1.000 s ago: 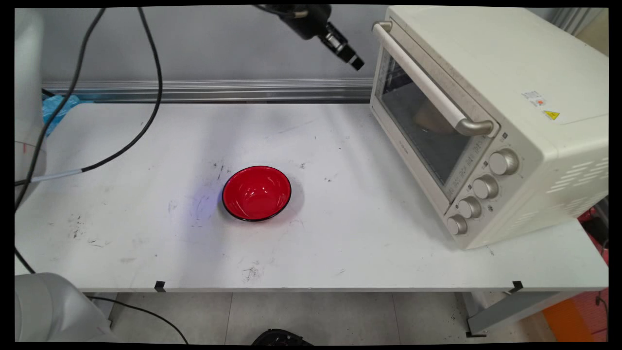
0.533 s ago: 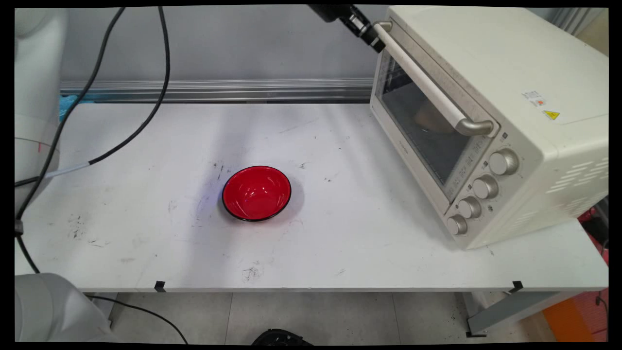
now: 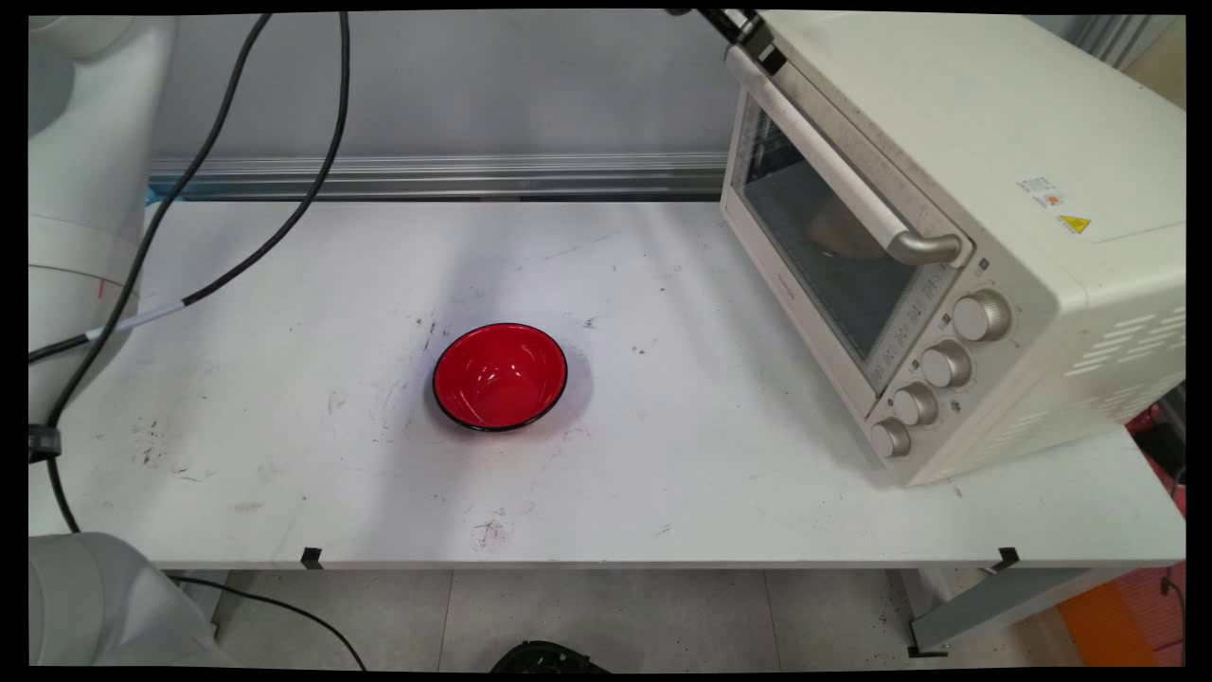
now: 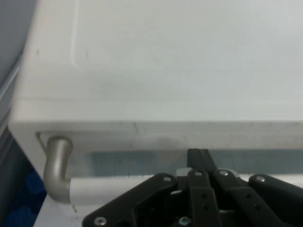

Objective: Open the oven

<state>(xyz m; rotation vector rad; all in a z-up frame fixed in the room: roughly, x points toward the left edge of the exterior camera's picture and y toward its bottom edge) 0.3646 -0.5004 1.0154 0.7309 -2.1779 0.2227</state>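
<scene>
Reaching in at the top edge of the main view, the hand sits at the far end of the toaster oven's door handle, its fingers drawn together just above the bar in the hand view. Whether they touch the handle cannot be told. The cream toaster oven stands on the right side of the white worktop with its door shut, and four knobs run down its front panel. A red bowl with a dark rim rests upright near the worktop's middle, well apart from the oven.
</scene>
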